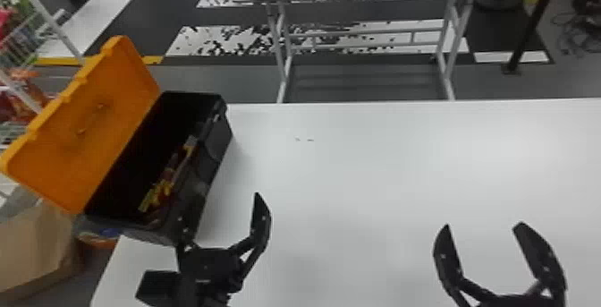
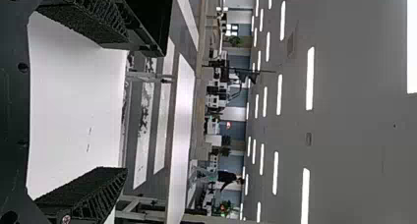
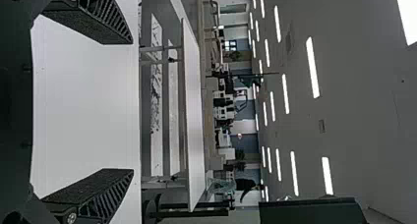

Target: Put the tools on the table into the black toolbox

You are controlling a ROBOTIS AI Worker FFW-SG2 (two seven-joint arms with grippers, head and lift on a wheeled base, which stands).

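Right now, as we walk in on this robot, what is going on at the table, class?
Nothing is being handled at this moment. The left gripper is open beside the near end of the black toolbox, and the right gripper is open over the white table; neither holds anything. The toolbox stands at the table's left side with its orange lid open, and some red and yellow tools lie inside it.
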